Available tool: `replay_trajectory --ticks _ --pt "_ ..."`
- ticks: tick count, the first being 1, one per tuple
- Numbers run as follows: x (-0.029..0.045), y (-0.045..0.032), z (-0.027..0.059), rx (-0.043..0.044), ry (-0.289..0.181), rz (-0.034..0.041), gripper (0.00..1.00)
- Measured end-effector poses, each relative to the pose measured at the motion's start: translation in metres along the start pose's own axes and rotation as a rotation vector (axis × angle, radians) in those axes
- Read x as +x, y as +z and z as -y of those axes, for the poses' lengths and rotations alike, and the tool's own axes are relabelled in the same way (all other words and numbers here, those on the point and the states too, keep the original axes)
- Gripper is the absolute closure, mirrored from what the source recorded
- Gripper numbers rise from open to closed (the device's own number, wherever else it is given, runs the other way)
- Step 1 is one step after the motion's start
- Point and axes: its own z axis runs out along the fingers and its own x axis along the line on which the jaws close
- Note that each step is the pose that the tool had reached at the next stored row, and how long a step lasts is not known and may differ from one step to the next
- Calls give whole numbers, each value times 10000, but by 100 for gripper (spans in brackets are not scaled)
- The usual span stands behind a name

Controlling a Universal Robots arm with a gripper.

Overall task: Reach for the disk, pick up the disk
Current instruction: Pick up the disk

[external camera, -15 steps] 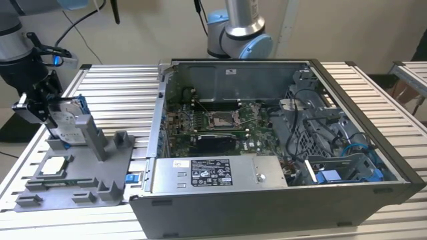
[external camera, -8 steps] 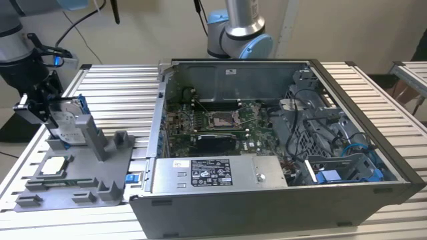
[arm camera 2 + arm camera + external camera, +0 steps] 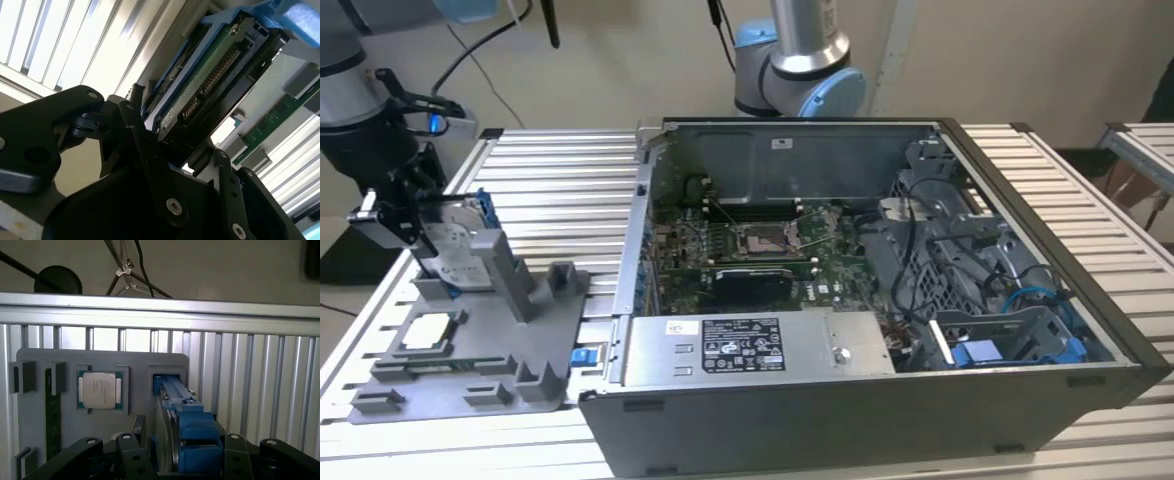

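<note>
The disk (image 3: 458, 243) stands on edge in a slot of the grey fixture plate (image 3: 500, 350) at the exterior view's left, silver with a blue frame. My gripper (image 3: 424, 238) hangs right at it, coming from the far left side. In both wrist views the disk (image 3: 192, 420) (image 3: 210, 70) sits between my two black fingers, and a thin bright gap shows beside one finger (image 3: 221, 157). The gripper (image 3: 185, 442) (image 3: 177, 125) looks open around the disk, which still rests in its slot.
A square silver chip (image 3: 100, 390) (image 3: 430, 330) and a green memory stick (image 3: 51, 415) lie on the same plate. The open computer case (image 3: 854, 300) takes up the slatted table's middle and right. A second arm's base (image 3: 794, 70) stands behind it.
</note>
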Motion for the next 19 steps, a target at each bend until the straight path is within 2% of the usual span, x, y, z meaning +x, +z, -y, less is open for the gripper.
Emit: replay_trajectory --ticks 1,19 --pt "0 1 0 -2 0 -1 100" --pt "0 7 0 1 0 0 100"
